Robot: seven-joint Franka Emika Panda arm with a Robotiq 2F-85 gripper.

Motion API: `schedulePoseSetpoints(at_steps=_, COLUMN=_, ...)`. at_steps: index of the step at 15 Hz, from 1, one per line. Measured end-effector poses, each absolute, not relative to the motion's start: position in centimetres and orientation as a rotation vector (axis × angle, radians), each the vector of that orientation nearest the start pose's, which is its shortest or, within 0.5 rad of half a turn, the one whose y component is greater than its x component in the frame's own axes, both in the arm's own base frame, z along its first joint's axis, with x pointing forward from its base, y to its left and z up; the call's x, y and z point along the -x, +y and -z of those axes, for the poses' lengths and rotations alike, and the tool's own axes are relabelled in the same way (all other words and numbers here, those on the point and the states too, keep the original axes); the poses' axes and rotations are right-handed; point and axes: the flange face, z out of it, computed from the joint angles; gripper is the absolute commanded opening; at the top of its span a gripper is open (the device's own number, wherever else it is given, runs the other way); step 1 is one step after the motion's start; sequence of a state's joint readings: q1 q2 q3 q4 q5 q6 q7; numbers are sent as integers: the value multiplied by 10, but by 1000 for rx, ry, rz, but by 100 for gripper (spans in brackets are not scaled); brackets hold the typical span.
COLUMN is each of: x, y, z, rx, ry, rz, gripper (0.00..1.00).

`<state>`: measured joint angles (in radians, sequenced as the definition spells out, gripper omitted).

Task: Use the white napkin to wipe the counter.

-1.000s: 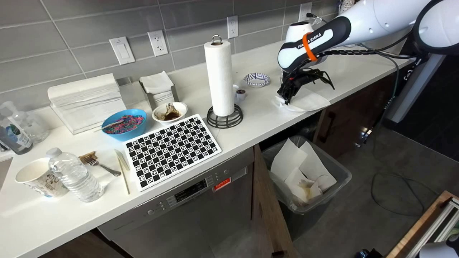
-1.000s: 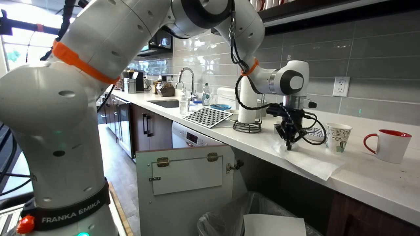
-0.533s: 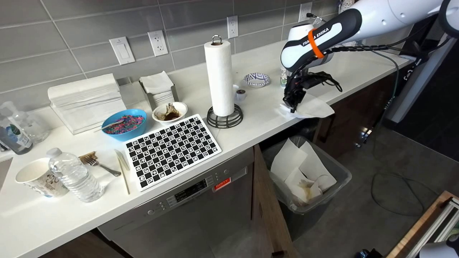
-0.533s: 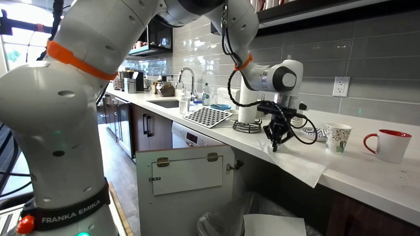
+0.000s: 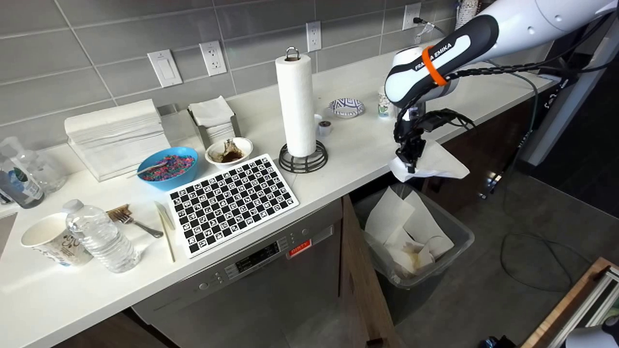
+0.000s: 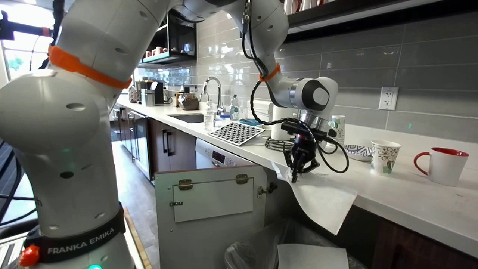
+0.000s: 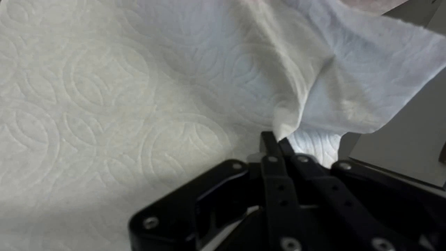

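A black two-fingered robot gripper [image 7: 277, 138], pinching a creased, embossed white paper napkin [image 6: 321, 201], now draws it past the front edge of the long, smooth white countertop [image 6: 414, 192], so it hangs below and beside the gripper, with a grey, lined plastic bin [image 5: 435, 271] farther down.

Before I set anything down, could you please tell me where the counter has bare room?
Bare counter shows between the paper towel roll and the white napkin, though the gripper pinching that napkin is close; and between the red-handled mug and the front edge, bar some small specks. It is crowded around the blue bowl, patterned board and water bottle.
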<state>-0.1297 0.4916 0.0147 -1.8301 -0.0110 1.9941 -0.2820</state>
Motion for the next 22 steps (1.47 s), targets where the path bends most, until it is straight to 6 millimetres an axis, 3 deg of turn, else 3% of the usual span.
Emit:
schedulePoseSetpoints(at_steps=2, x=-599, y=-74, z=-243, rx=3030, ry=-252, rz=-497, gripper=0)
schedulePoseSetpoints(at_steps=4, x=-600, y=-78, z=-258, rx=3043, ry=-243, rz=-463, gripper=0)
schedulePoseSetpoints(at_steps=12, x=-606, y=-93, z=-347, rx=3124, ry=-220, rz=-168, gripper=0)
schedulePoseSetpoints(at_steps=22, x=-641, y=-113, z=-374, rx=3191, ry=-169, rz=314, gripper=0)
